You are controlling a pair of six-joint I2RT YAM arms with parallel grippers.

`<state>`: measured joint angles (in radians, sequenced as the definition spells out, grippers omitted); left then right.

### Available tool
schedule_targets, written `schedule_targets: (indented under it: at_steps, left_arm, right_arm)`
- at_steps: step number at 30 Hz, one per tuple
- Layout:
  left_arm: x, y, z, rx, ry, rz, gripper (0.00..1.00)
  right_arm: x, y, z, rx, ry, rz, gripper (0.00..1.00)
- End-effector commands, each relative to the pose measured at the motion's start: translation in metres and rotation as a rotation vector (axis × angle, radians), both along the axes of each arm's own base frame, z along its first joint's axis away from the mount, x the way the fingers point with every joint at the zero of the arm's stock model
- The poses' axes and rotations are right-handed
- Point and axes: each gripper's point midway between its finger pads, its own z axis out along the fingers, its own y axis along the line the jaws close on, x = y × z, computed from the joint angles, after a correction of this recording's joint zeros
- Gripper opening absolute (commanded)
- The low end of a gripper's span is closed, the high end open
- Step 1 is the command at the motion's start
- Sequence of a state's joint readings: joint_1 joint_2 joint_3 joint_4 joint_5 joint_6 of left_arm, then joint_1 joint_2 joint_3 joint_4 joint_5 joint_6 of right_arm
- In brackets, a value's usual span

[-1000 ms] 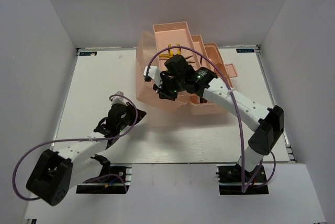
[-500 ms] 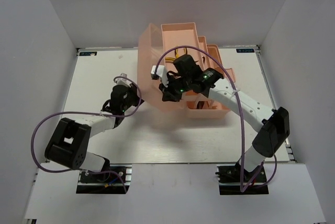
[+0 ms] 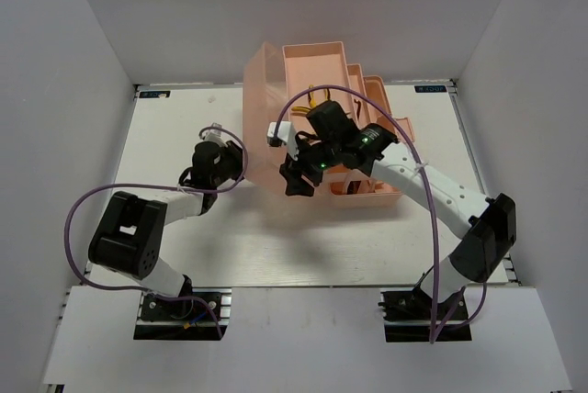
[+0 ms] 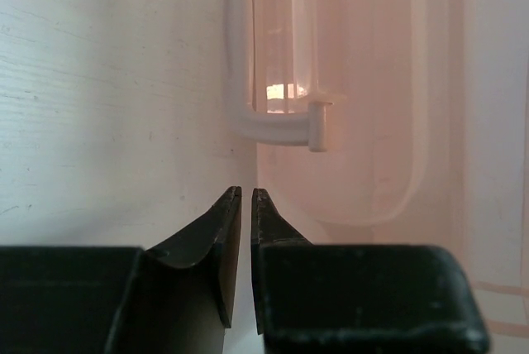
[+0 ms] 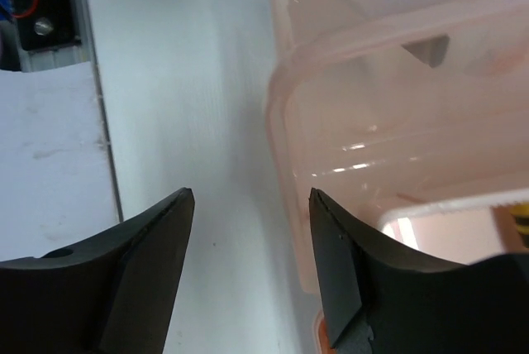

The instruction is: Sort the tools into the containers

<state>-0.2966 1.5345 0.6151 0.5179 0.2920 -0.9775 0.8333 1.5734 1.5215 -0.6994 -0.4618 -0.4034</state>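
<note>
- Toolbox (image 3: 317,51) of translucent salmon-pink plastic sits open on the white bench (image 3: 165,200), reaching past both end effectors toward the far side.
- Its lid (image 3: 260,117) stands up on the side nearer the left end effector, and the stepped fold-out trays (image 3: 372,97) are spread on the side away from it.
- Yellow-handled pliers (image 3: 315,94) show inside the toolbox, beyond the right end effector and partly hidden behind that arm. I cannot make out any other tools from here.
- Left end effector (image 4: 245,193) is clenched: its two dark fingers meet but for a hairline slit, and nothing is caught between them.
- Just ahead of its tips, close but apart from them, is the pale lid handle (image 4: 285,125), a curved bar on the pink lid. Bare bench lies to the left of the fingers, and pink plastic fills the space ahead and to their right.
- Right end effector (image 5: 252,197) is released, its fingers spread wide with mostly bare bench showing in the gap.
- A rounded edge of the pink plastic runs just to the left of its right finger. Whether that finger touches the plastic I cannot tell.
</note>
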Motion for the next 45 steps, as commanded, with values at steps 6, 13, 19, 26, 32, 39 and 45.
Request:
schedule_targets:
  at_steps: [6, 13, 19, 26, 32, 39, 45]
  left_arm:
    - [0.015, -0.007, 0.025, -0.042, -0.070, -0.043, 0.22]
    - [0.023, -0.008, 0.033, -0.002, -0.094, -0.058, 0.22]
    - [0.030, -0.005, 0.060, 0.057, -0.162, -0.062, 0.22]
    - [0.040, -0.019, 0.105, 0.114, -0.264, -0.126, 0.22]
    - [0.061, -0.051, 0.160, 0.069, -0.359, -0.263, 0.22]
    - [0.064, -0.115, 0.168, -0.019, -0.347, -0.549, 0.22]
    - [0.054, -0.158, 0.164, -0.092, -0.340, -0.746, 0.25]
  right_arm:
    - [0.016, -0.023, 0.046, 0.014, -0.159, -0.091, 0.63]
    - [0.028, -0.041, 0.101, 0.045, -0.286, -0.197, 0.50]
    - [0.132, -0.127, 0.165, 0.041, -0.654, -0.887, 0.00]
    - [0.189, -0.268, 0.134, -0.128, -0.661, -1.281, 0.00]
    - [0.182, -0.342, -0.017, -0.296, -0.203, -1.380, 0.00]
    - [0.153, -0.318, -0.116, -0.229, 0.314, -1.233, 0.00]
    - [0.152, -0.316, -0.127, -0.160, 0.441, -1.225, 0.00]
